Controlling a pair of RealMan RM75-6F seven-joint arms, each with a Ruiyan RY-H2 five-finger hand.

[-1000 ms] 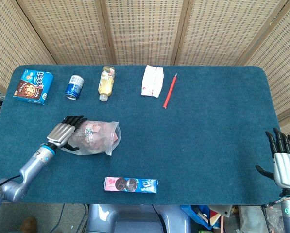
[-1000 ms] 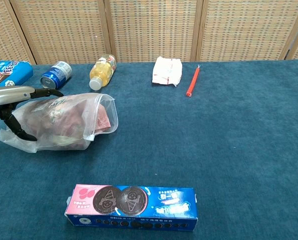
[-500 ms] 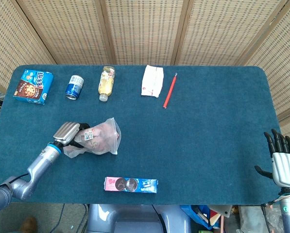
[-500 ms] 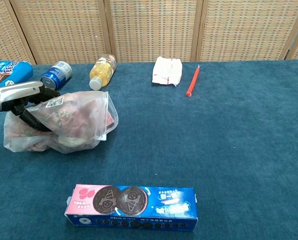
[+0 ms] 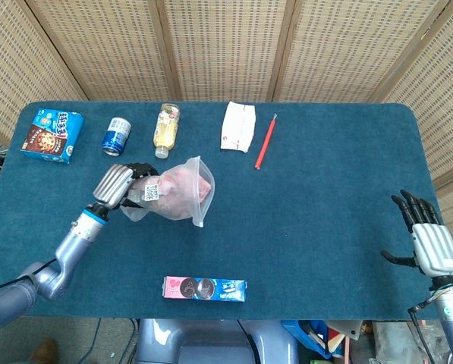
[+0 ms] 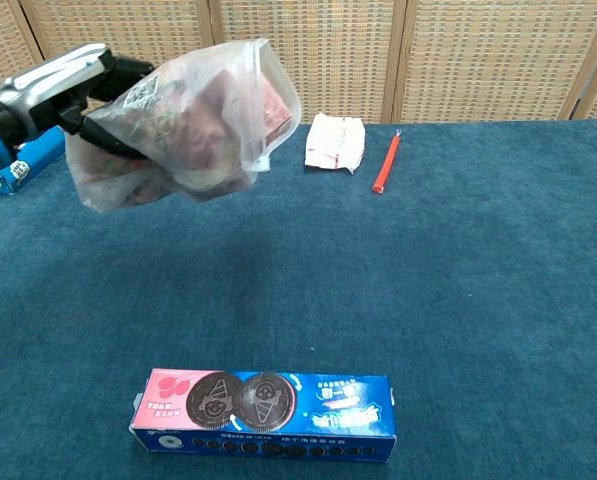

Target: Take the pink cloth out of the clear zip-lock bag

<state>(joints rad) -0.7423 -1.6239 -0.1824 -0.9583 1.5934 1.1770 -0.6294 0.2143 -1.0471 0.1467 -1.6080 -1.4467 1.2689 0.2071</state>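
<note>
The left hand (image 6: 63,85) holds the clear zip-lock bag (image 6: 188,125) up off the counter (image 6: 458,260), fingers (image 5: 139,168) wrapped around it. The pink cloth (image 5: 182,184) sits inside. The right hand (image 5: 423,239) is empty, fingers spread.

The left hand (image 6: 73,82) grips the clear zip-lock bag (image 6: 183,125) up off the blue table (image 6: 448,290), its mouth facing right. The pink cloth (image 6: 243,115) seems bunched inside. A cookie box (image 6: 263,415) lies near the front edge.
</note>
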